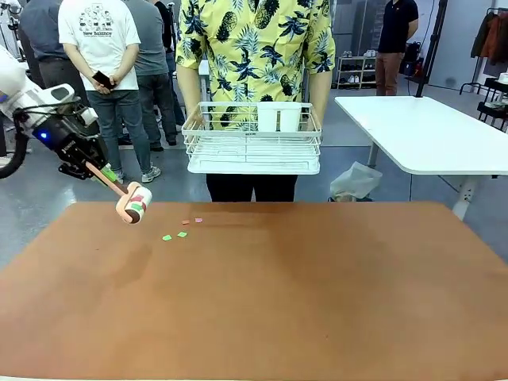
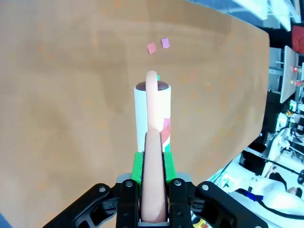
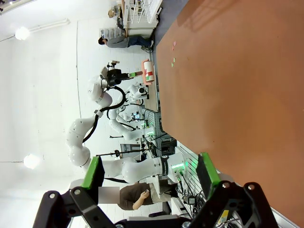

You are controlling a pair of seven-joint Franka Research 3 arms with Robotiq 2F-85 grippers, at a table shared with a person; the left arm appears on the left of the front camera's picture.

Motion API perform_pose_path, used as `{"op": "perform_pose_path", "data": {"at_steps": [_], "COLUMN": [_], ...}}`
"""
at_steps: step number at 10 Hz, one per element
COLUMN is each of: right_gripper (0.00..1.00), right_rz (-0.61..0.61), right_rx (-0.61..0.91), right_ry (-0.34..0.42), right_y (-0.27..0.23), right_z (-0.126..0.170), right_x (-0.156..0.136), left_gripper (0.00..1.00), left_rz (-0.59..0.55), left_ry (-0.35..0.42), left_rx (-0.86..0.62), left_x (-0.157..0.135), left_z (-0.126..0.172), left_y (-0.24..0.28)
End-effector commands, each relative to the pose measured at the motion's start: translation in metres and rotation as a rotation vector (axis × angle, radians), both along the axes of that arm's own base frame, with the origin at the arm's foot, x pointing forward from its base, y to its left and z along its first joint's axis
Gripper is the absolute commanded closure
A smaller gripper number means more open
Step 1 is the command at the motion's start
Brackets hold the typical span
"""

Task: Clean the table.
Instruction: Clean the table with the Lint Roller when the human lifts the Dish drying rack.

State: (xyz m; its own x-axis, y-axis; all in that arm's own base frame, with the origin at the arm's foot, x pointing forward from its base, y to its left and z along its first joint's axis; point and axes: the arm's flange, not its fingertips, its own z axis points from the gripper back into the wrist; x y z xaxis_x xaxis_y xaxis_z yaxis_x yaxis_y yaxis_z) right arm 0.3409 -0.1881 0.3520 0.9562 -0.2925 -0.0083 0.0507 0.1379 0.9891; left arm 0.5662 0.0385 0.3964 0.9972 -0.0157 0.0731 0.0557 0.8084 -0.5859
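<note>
Brown table spreads wide and flat, and it lies below and ahead of both sets of jaws. The left gripper hangs over the table's far left corner. Its jaws are squeezed tight on the pink handle of a roller. The roller's white drum sticks out past the jaw tips and tilts down, close over the table. You cannot tell if it touches. Red and green marks show on the drum. A bit further out from the jaws, two pink bits and two green bits of paper lie on the table. The right gripper has its jaws wide apart with nothing between them, and the table stretches away in front of them. Past the table's far edge a person stands holding a white rack with two white cups in it. A white table stands off to one side.
</note>
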Motion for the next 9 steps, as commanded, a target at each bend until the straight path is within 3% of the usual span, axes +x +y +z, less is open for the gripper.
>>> {"op": "perform_pose_path", "data": {"at_steps": [1, 6, 9], "right_gripper": [0.0, 0.0, 0.0], "right_rz": [-0.003, -0.003, -0.003], "right_rx": [0.001, 0.001, 0.001], "right_ry": [-0.002, -0.002, -0.002], "right_y": [0.0, 0.0, 0.0], "right_z": [0.002, 0.002, 0.002], "right_x": [-0.001, -0.001, -0.001], "left_gripper": [0.79, 0.79, 0.79], "left_rz": [-0.011, 0.01, 0.026], "left_ry": [0.011, -0.03, -0.017], "left_rx": [-0.001, 0.004, 0.014], "left_x": [0.022, 0.036, 0.05], "left_z": [-0.023, -0.056, -0.067], "left_y": [-0.001, -0.007, -0.01]}}
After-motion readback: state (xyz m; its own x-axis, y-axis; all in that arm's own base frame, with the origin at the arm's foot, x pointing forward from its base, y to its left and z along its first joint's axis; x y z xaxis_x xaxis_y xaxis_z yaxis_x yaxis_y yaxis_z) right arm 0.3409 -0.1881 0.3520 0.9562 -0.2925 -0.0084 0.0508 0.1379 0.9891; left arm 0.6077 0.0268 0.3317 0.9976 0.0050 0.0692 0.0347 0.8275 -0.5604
